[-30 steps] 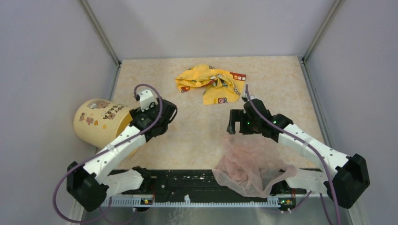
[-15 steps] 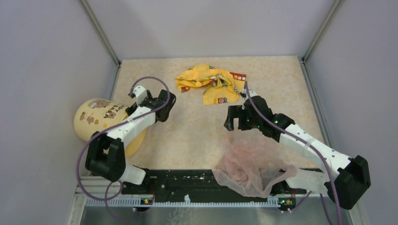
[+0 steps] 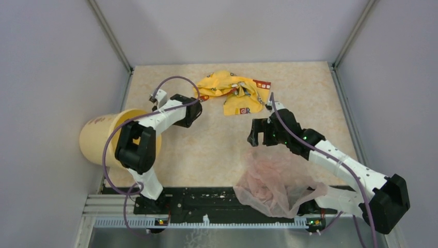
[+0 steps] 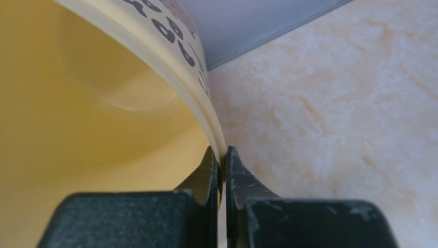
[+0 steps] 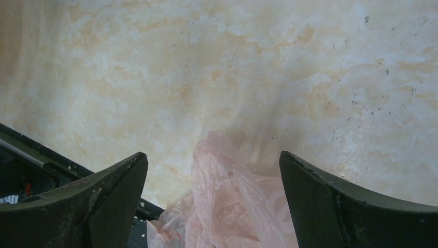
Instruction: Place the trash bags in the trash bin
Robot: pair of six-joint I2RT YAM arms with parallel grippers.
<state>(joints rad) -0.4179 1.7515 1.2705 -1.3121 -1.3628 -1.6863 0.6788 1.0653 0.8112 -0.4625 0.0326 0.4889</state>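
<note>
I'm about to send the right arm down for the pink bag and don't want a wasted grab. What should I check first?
1. The left gripper is shut on the trash bin rim: ok.
2. The bin stands upright: not ok, it looks tilted.
3. The right gripper is open: ok, jaws wide apart.
4. The right gripper is above the pink bag: ok, the bag shows between its fingers.
5. The bag is held: not ok, it lies loose, ungripped.
6. The yellow wrapper is apart from the bag: ok.
</note>
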